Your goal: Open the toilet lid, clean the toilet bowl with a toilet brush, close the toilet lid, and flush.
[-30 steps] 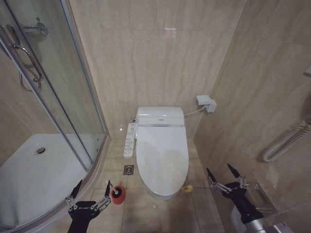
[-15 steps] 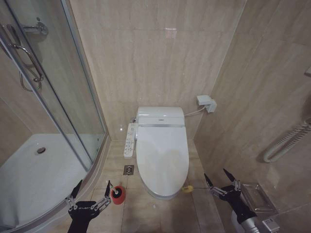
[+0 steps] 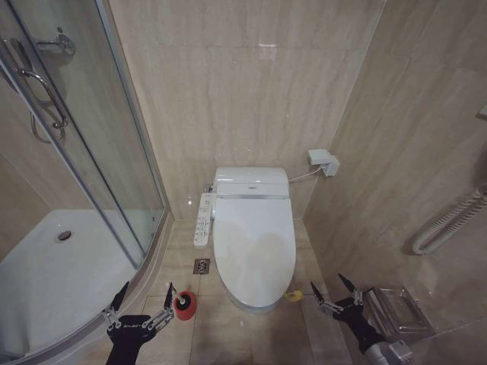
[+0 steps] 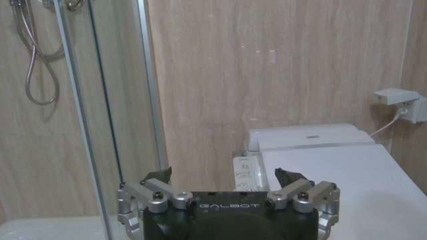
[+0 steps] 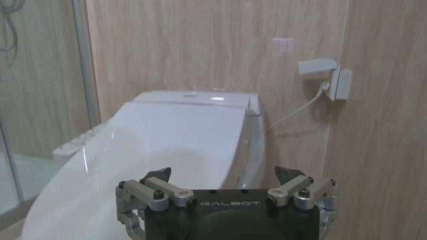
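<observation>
The toilet lid (image 3: 255, 243) is down, glossy white, over the toilet bowl (image 3: 257, 306), whose front rim shows beneath it. A green-yellow strap (image 3: 294, 295) lies on the floor by the toilet's front right side. A small red holder (image 3: 184, 305) with a dark centre stands on the floor left of the bowl; the toilet brush itself I cannot make out. My left gripper (image 3: 142, 298) hangs open just left of the holder. My right gripper (image 3: 332, 293) is open, low on the right, close to the strap. In the wrist views, the left gripper (image 4: 223, 174) and right gripper (image 5: 223, 172) face the lid (image 5: 167, 140).
The button panel (image 3: 203, 219) runs along the toilet's left side, with a floor drain (image 3: 201, 266) in front of it. A glass shower enclosure (image 3: 84, 167) fills the left. A wall socket box (image 3: 323, 161), a coiled cord (image 3: 449, 224) and a metal tray (image 3: 396, 310) are on the right.
My right gripper has moved left and lower, toward the toilet's front right corner and the strap. The left gripper and the lid have not moved.
</observation>
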